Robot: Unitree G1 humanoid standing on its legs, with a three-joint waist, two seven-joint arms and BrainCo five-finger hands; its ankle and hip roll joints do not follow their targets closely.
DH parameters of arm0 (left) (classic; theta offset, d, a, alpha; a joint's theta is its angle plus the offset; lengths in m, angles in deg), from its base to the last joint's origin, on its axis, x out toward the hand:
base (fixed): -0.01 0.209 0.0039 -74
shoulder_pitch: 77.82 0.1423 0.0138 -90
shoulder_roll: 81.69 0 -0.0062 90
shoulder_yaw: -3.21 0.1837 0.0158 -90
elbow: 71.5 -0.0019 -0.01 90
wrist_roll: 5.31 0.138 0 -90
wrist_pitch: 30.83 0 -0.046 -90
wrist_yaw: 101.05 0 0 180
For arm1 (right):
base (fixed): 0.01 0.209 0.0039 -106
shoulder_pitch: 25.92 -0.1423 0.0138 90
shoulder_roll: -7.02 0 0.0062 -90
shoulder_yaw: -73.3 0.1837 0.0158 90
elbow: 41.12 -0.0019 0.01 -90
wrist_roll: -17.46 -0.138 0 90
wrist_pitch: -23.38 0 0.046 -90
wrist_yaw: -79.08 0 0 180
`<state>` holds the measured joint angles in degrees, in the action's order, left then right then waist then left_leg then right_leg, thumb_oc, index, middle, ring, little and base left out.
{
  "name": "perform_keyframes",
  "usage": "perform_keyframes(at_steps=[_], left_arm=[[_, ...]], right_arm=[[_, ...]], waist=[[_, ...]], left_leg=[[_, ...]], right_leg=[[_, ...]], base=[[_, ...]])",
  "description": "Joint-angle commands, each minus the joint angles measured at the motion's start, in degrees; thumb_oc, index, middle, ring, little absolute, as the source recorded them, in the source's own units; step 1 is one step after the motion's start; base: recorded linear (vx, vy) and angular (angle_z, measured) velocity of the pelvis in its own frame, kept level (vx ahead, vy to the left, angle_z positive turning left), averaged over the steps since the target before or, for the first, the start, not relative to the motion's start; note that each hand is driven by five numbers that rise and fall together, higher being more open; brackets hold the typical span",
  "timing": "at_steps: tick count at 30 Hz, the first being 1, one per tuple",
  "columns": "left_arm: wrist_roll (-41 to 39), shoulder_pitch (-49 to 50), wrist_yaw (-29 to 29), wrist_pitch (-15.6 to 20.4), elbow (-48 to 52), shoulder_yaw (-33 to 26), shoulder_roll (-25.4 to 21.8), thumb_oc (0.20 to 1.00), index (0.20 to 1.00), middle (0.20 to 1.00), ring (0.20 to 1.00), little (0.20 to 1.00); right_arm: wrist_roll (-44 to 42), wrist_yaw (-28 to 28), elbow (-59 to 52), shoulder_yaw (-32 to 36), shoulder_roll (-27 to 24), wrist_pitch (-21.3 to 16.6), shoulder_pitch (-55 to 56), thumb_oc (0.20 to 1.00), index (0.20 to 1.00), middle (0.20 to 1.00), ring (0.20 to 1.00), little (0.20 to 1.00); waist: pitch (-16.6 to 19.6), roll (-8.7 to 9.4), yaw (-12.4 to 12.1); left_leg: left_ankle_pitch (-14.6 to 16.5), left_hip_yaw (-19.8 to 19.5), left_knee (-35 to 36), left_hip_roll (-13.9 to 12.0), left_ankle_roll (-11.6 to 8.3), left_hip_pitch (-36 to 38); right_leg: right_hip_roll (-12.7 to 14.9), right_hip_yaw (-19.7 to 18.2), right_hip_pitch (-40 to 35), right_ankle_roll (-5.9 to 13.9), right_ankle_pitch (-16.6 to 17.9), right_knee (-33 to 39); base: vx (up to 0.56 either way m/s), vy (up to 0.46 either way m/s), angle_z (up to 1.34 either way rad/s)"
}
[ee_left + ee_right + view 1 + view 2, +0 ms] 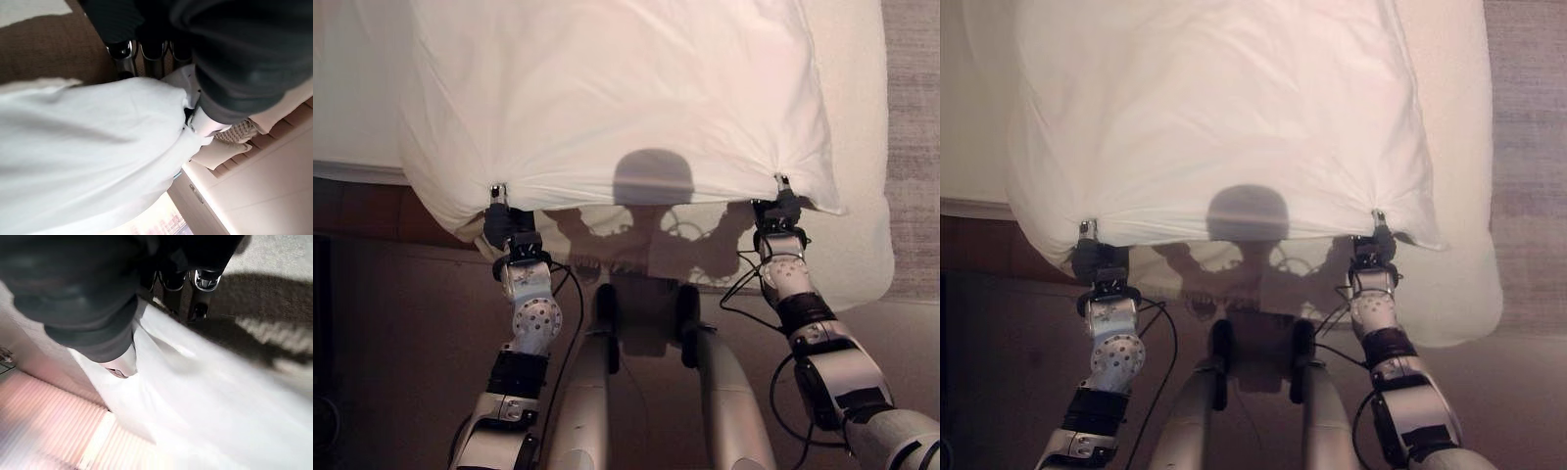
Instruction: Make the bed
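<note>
Smooth, faintly glossy white cloth duvet (607,98)

The raised duvet (617,98) blocks the bed (857,147); open floor (411,323) lies below.

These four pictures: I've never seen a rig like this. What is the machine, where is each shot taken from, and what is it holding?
It is a two-legged humanoid robot making a bed. The two wide pictures come from a stereo camera on its head, looking down past its silver-grey arms. The two close pictures come from cameras on its wrists, looking along each hand's dark ribbed cover. The left hand and the right hand each pinch the near edge of a white duvet, one near each corner, so the cloth puckers at both grips and stretches between them. The duvet lies over a bed with a white sheet. In the wrist views the same white cloth is bunched under the curled fingers. Beside the bed is brown carpet.
</note>
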<state>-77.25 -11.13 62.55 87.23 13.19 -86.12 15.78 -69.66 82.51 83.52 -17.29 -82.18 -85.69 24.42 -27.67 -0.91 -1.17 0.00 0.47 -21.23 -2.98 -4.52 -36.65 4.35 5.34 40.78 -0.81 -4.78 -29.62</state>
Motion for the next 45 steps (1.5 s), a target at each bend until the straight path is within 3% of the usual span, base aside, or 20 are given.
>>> perform_keyframes(at_steps=[1,2,4,5,12,17,20,23,25,26,28,31,33,40,45], left_arm=[[-0.4,3.6,4.1,2.9,2.7,-4.2,0.4,0.526,0.526,0.526,0.526,0.526],[-1.1,3.6,4.5,2.6,2.2,-4.1,0.6,0.812,0.812,0.812,0.812,0.812],[-1.9,3.7,5.1,2.4,1.9,-4.0,0.7,0.812,0.812,0.812,0.812,0.812],[-3.9,3.4,5.9,1.9,0.6,-3.5,1.3,1.000,1.000,1.000,1.000,1.000],[-7.1,2.0,9.3,0.6,-2.1,-3.4,1.3,1.000,1.000,1.000,1.000,1.000],[-10.2,0.2,14.8,-1.1,-4.2,-3.9,0.5,1.000,1.000,1.000,1.000,1.000],[-10.3,-0.1,14.6,-0.5,-5.1,-4.2,0.2,1.000,1.000,1.000,1.000,1.000],[-9.9,-0.6,11.8,0.8,-6.4,-4.6,-0.8,1.000,1.000,1.000,1.000,1.000],[-8.6,-1.3,4.7,1.8,-9.0,-5.5,-1.9,1.000,1.000,1.000,1.000,1.000],[-8.4,-1.4,4.5,1.8,-8.9,-5.5,-1.9,1.000,1.000,1.000,1.000,1.000],[-7.3,-1.6,-1.8,1.0,-11.2,-6.3,-3.1,1.000,1.000,1.000,1.000,1.000],[-7.0,-1.7,-2.2,1.0,-11.1,-6.3,-3.1,1.000,1.000,1.000,1.000,1.000],[-4.5,-1.9,-9.7,-1.9,-12.6,-7.2,-5.0,1.000,1.000,1.000,1.000,1.000],[-4.2,-1.4,-12.6,-6.2,-12.9,-6.3,-7.1,1.000,1.000,1.000,1.000,1.000],[-4.6,-1.7,-14.4,-7.0,-13.1,-5.7,-7.7,1.000,1.000,1.000,1.000,1.000]], right_arm=[[2.0,-2.2,-5.3,0.7,0.3,-3.9,5.5,0.200,0.200,0.200,0.200,0.200],[2.2,-2.5,-7.0,0.7,0.6,-4.3,6.4,0.200,0.200,0.200,0.200,0.200],[2.3,-2.7,-9.8,0.4,1.3,-4.9,7.8,0.200,0.200,0.200,0.200,0.200],[2.2,-4.2,-15.8,-0.1,2.7,-6.2,10.8,0.200,0.200,0.200,0.200,0.200],[2.6,-7.7,-27.3,-1.6,4.6,-7.6,16.9,0.200,0.200,0.200,0.200,0.200],[3.1,-9.9,-34.3,-2.9,4.9,-7.8,20.8,0.200,0.200,0.200,0.200,0.200],[3.2,-10.1,-35.4,-3.1,4.8,-8.0,21.6,0.200,0.200,0.200,0.200,0.200],[3.1,-9.7,-35.8,-3.2,4.3,-7.8,21.7,0.200,0.200,0.200,0.200,0.200],[2.5,-8.7,-35.4,-3.4,4.0,-7.6,21.4,0.200,0.200,0.200,0.200,0.200],[2.5,-8.7,-35.4,-3.4,4.0,-7.6,21.3,0.200,0.200,0.200,0.200,0.200],[2.2,-7.5,-35.6,-3.7,3.5,-6.8,21.1,0.200,0.200,0.200,0.200,0.200],[2.2,-7.5,-35.6,-3.7,3.5,-6.8,21.0,0.200,0.200,0.200,0.200,0.200],[2.9,-5.7,-37.1,-3.7,2.2,-5.8,20.6,0.200,0.200,0.200,0.200,0.200],[5.1,-4.4,-40.3,-3.2,1.4,-4.8,20.6,0.200,0.200,0.200,0.200,0.200],[7.1,-4.0,-41.5,-3.1,0.9,-4.1,20.4,0.200,0.200,0.200,0.200,0.200]], waist=[[6.4,-1.68,1.3],[6.5,-1.55,1.6],[6.8,-1.38,1.9],[7.0,-0.96,2.8],[8.0,0.18,4.3],[8.5,1.02,5.5],[8.7,1.09,5.6],[8.7,0.96,5.7],[8.5,0.66,5.8],[8.5,0.68,5.9],[8.2,0.18,5.8],[8.2,0.18,5.9],[7.4,-0.77,5.9],[7.0,-1.53,6.1],[6.7,-1.85,6.2]], left_leg=[[-0.8,0.8,0.7,2.3,2.23,-3.3],[-0.8,0.9,0.7,2.3,2.22,-3.4],[-0.8,0.9,0.8,2.3,2.33,-3.3],[-0.7,1.1,0.7,2.2,2.32,-3.5],[-0.5,1.8,0.2,1.6,2.26,-4.5],[-0.3,2.3,-0.4,1.2,1.97,-5.2],[-0.2,2.4,-0.5,1.1,2.00,-5.2],[-0.2,2.5,-0.4,1.0,1.93,-5.1],[0.1,2.7,-0.2,1.0,1.95,-4.5],[-0.2,2.7,-0.1,1.0,1.98,-4.7],[-0.3,2.8,0.0,1.0,2.07,-4.6],[-0.4,2.8,0.0,1.0,2.08,-4.7],[-0.2,3.1,-0.3,1.0,1.98,-4.0],[-0.7,3.2,-0.4,1.0,2.25,-4.1],[-0.8,3.4,-0.2,0.9,2.28,-3.7]], right_leg=[[-0.4,-2.0,-0.1,6.19,3.3,6.3],[-0.4,-2.1,-0.1,6.18,3.3,6.5],[-0.5,-2.2,-0.1,6.18,3.3,6.5],[-0.7,-2.5,0.3,6.19,3.5,6.4],[-1.1,-3.5,1.6,6.29,3.9,6.2],[-1.5,-4.3,2.2,6.25,4.0,5.9],[-1.5,-4.5,2.3,6.31,4.0,5.9],[-1.5,-4.5,2.2,6.34,4.1,5.8],[-1.5,-4.5,1.6,6.43,3.8,5.9],[-1.5,-4.5,1.8,6.40,4.1,6.0],[-1.4,-4.6,1.6,6.41,4.2,6.0],[-1.4,-4.6,1.7,6.41,4.2,6.1],[-1.1,-4.5,0.6,6.57,4.0,6.1],[-1.0,-4.5,0.4,6.50,4.6,6.5],[-0.9,-4.5,0.1,6.53,4.7,6.8]], base=[[0.00,0.000,0.00],[0.00,0.000,0.00],[0.00,0.000,0.00],[0.00,0.000,0.00],[-0.01,0.011,-0.04],[0.00,0.003,-0.03],[0.00,0.004,-0.06],[-0.01,-0.002,-0.10],[0.01,-0.002,-0.05],[0.00,0.000,0.00],[0.00,0.000,0.00],[0.00,0.000,0.00],[0.00,0.000,0.00],[0.00,0.001,0.00],[0.00,0.000,0.00]])
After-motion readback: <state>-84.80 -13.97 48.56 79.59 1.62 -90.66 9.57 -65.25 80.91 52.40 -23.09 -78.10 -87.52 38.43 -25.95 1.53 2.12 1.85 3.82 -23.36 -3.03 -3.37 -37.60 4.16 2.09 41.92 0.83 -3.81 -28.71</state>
